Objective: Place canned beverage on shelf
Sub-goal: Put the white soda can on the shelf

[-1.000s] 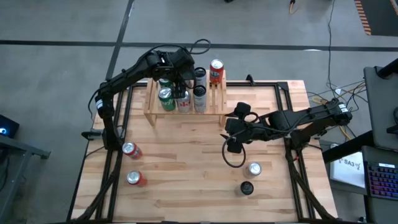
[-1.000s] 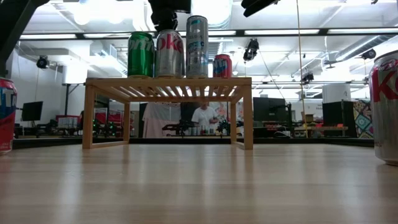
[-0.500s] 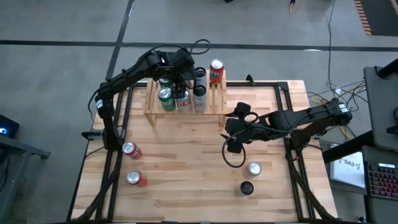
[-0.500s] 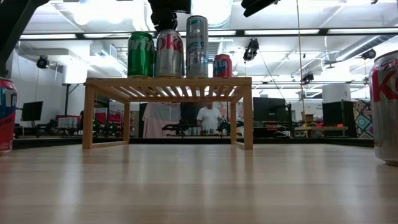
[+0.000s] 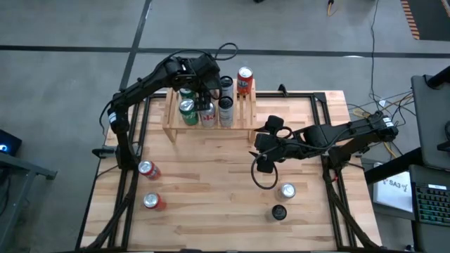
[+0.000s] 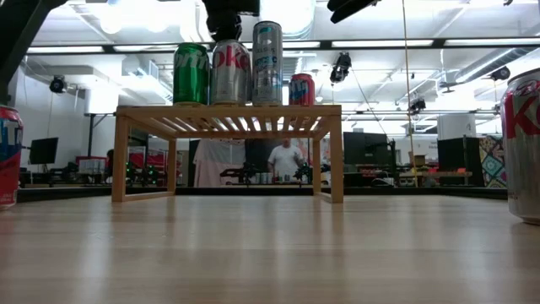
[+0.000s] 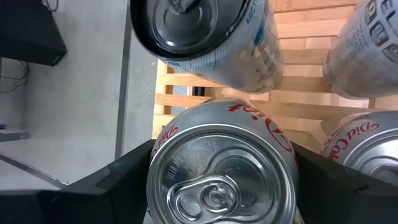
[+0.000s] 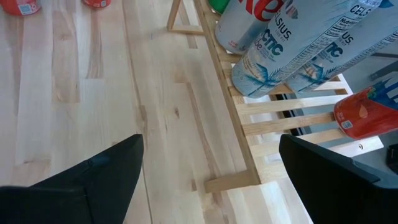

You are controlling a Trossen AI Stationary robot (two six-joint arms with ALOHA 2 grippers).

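On shelf [image 5: 242, 105], left claw [image 5: 200, 95] (unmoved)

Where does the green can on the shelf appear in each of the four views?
High view: green can, front-left of the cluster on the shelf.
Low view: leftmost can on top.
Left wrist view: not in it.
Right wrist view: only a green sliver at the frame edge.
Shared landmark: the shelf's slatted top.

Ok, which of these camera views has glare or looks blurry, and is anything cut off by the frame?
Low view: bright ceiling lights wash out the top behind the cans on the shelf; a red can is cropped at the left edge. Left wrist view: the Diet Coke can fills the frame between the left gripper's fingers, its lid shiny. High view: evenly lit.
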